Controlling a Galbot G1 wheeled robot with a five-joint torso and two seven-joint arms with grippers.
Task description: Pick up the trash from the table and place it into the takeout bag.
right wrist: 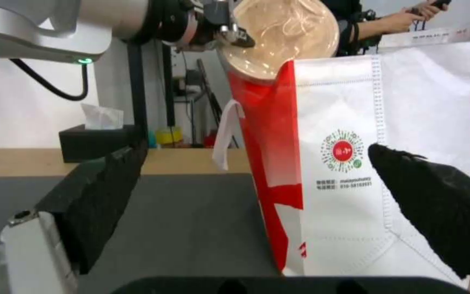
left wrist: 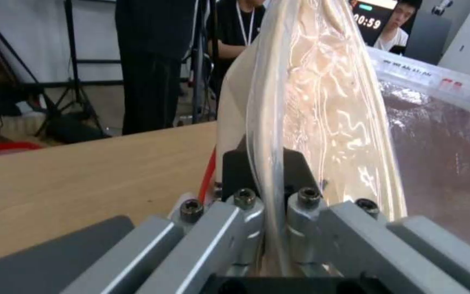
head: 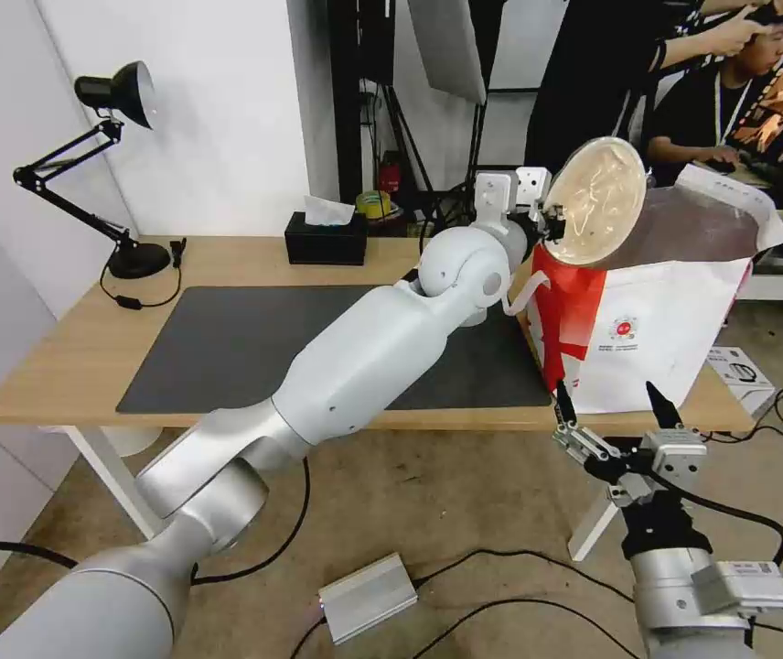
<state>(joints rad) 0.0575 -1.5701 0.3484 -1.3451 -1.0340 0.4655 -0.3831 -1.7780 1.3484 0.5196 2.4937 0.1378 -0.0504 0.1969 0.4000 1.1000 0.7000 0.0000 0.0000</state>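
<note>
Left hand (head: 552, 222) pinches the round beige paper bowl's (head: 595, 200) film-covered rim above the foil-lined takeout bag (head: 657, 329).

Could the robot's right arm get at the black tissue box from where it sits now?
Probably not easily. The right gripper hangs open off the table's near edge, and the takeout bag and the outstretched left arm stand between it and the tissue box at the back.
</note>
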